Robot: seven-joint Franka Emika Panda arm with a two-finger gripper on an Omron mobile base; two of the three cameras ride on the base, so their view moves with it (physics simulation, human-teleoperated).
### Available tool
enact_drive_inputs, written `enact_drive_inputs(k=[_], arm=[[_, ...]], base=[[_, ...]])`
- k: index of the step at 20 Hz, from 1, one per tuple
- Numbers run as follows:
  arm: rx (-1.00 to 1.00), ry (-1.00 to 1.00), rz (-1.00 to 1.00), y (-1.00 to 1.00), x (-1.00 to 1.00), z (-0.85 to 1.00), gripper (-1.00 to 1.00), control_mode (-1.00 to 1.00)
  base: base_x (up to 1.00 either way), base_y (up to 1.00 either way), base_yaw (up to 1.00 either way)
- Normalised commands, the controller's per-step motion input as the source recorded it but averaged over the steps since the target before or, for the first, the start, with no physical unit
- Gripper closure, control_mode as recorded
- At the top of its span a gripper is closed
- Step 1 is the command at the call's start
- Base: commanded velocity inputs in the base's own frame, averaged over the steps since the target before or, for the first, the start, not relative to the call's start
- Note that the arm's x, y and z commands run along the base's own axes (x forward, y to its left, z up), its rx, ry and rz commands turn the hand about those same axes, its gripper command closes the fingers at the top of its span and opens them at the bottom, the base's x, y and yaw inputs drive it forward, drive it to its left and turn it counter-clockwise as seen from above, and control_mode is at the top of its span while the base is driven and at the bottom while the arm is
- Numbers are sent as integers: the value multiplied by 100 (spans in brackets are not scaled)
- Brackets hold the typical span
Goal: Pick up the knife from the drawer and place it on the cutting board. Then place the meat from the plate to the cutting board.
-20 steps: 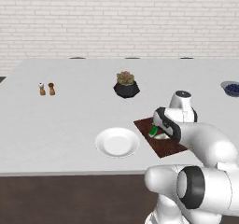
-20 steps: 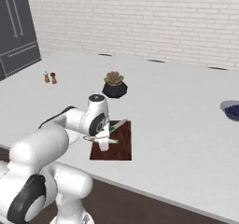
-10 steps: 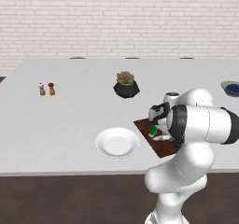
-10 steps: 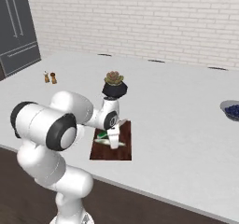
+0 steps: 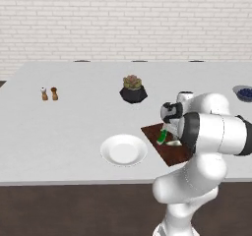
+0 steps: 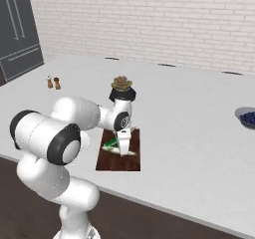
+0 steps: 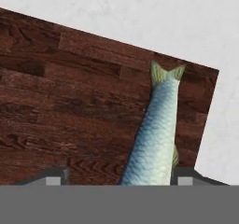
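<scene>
- Counter (image 5: 64, 127) is spreading wide, pale and smooth
- Board (image 7: 70, 111), flat dark reddish wood with plank grain, is lying on it beside the round white plate (image 5: 123, 150)
- Gripper (image 6: 123, 142) is hanging over the board, fingers apart
- Fish (image 7: 151, 139), slender and silvery, is lying on the board between the fingertips, tail pointing away
- Knife (image 6: 111, 143), green-handled, is resting on the board just beside

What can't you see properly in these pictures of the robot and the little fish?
- Slender silvery fish: the hand view's bottom edge cuts off its head.
- Gripper: only the hand view shows that it is open; the base views show it too small.
- Green-handled knife: the arm hides its blade in the left base view.
- Dark reddish-brown wooden cutting board: the arm covers its right part there.
</scene>
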Motion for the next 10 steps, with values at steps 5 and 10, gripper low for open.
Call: enact_drive_inputs(k=[5,10], arm=[[0,-29,-8,1,-29,47,-100,-100],[0,-35,-13,24,-1,36,-100,-100]], base=[[0,0,0],[0,0,0]])
